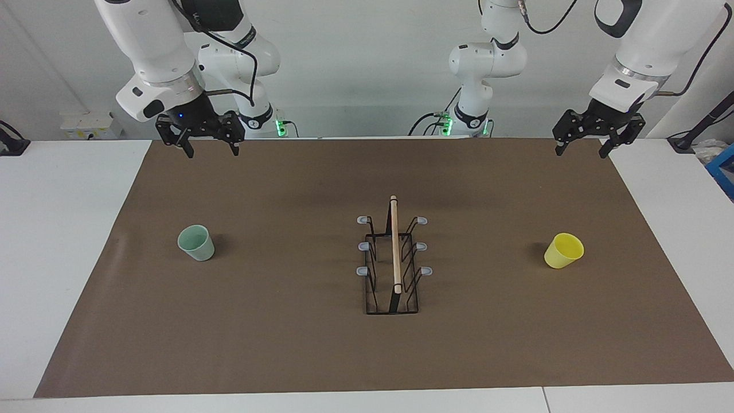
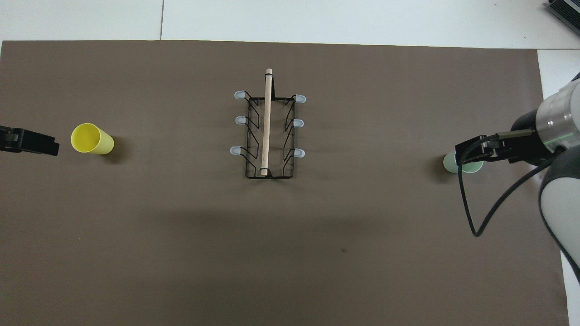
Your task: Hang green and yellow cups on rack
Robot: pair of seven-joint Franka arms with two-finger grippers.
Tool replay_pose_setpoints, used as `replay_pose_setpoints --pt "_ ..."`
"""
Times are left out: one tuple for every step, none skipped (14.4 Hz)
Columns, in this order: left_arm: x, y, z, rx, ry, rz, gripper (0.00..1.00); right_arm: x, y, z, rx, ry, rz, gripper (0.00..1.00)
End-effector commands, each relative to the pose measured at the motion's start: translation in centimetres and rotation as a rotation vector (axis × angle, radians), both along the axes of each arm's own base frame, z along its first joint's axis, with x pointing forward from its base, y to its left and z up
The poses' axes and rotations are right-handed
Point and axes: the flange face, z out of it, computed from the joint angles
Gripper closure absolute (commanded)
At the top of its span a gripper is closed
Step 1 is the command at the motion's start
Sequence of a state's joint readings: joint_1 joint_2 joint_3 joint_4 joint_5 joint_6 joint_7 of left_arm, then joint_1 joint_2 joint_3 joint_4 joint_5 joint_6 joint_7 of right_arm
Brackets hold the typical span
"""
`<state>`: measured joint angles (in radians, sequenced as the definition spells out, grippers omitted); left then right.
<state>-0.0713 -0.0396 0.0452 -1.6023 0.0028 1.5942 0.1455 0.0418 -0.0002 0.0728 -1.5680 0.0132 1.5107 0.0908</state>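
The pale green cup (image 1: 196, 242) (image 2: 450, 165) stands mouth up on the brown mat toward the right arm's end. The yellow cup (image 1: 563, 250) (image 2: 92, 139) stands mouth up toward the left arm's end. Between them, at the mat's middle, is the black wire rack (image 1: 395, 252) (image 2: 267, 122) with its wooden dowel on top and grey-tipped prongs, all bare. My right gripper (image 1: 212, 154) (image 2: 466, 151) hangs open and empty, high above the mat near the green cup. From overhead it covers part of the green cup without touching it. My left gripper (image 1: 580, 155) (image 2: 50, 146) hangs open and empty near the yellow cup, high above the mat's left-arm end.
The brown mat (image 1: 287, 344) covers most of the white table (image 1: 57, 229). A blue box (image 1: 723, 166) and cables lie off the mat at the left arm's end. A white power strip (image 1: 86, 123) sits at the right arm's end.
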Motion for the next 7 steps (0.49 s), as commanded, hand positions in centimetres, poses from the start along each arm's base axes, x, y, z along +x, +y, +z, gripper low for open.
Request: replay_pose_setpoints --pt "-0.69 0.28 0.24 -0.009 0.010 0.000 0.00 0.06 -0.18 -0.01 -0.011 -0.011 -0.015 0.00" --pt "-0.74 0.27 0.20 -0.011 0.015 0.001 0.00 0.03 -0.26 0.07 -0.011 -0.012 -0.016 0.00" --pt "-0.79 0.27 0.16 -0.011 0.019 0.003 0.00 0.07 -0.26 -0.08 -0.012 -0.009 -0.016 0.00" --pt "-0.85 0.25 0.22 -0.012 0.020 0.004 0.00 0.07 -0.26 -0.08 -0.012 -0.009 -0.016 0.00" --pt "-0.91 0.25 0.11 -0.012 0.026 0.004 0.00 0.07 -0.26 -0.08 -0.012 -0.009 -0.016 0.00" --pt "-0.99 0.25 0.05 -0.012 0.033 0.003 0.00 0.08 -0.34 -0.08 -0.012 -0.009 -0.016 0.00" --pt "-1.07 0.48 -0.02 -0.014 0.041 0.007 0.00 0.08 -0.43 -0.08 -0.011 -0.009 -0.007 0.00"
